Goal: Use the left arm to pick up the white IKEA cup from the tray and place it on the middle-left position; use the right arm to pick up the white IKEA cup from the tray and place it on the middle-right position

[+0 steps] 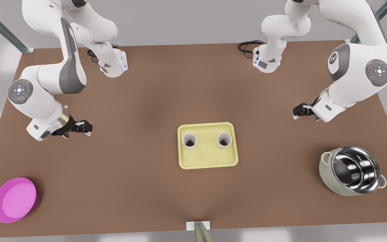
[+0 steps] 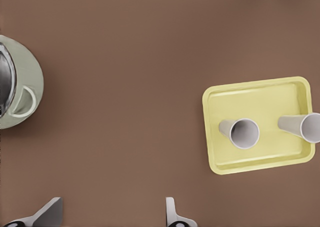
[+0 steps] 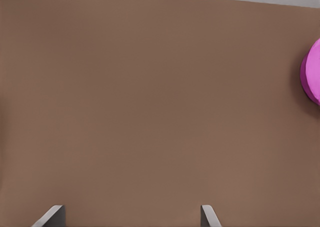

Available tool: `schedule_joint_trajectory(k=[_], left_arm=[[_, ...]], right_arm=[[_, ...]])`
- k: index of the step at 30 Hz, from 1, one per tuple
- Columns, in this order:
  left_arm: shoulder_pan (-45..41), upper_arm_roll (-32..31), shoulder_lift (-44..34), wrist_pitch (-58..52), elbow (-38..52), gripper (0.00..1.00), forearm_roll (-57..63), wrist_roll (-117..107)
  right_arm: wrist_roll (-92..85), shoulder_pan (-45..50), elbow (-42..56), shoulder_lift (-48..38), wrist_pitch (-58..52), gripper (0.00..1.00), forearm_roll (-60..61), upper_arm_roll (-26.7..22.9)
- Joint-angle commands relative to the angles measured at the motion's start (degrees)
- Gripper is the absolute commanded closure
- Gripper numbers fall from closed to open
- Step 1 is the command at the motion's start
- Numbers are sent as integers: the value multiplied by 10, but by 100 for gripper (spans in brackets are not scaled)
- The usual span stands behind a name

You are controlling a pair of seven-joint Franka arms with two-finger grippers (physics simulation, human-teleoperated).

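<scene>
Brown tabletop (image 1: 146,84) carried the tray (image 1: 208,163) between both spread, empty pincers: left gripper (image 1: 297,111) nearer one white cup (image 1: 224,140), right gripper (image 1: 85,127) nearer the other white cup (image 1: 189,140)

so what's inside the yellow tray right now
Two white cups stand upright in the tray, side by side and apart. Both look empty; the tray floor around them is bare.
</scene>
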Motion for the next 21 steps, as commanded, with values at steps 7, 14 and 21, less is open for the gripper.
schedule_joint_trajectory(k=[7, 14, 21], left_arm=[[-120, -4, 82, 62, -2, 0, 10, -162], [-173, -4, 220, 198, 0, 0, 11, -244], [-185, -4, 250, 247, -9, 0, 16, -251]], right_arm=[[0, 123, 2, 3, 9, 0, -3, 68], [-1, 234, 131, 138, -17, 0, 16, 91], [-6, 259, 58, 200, 217, 0, 24, 98]])
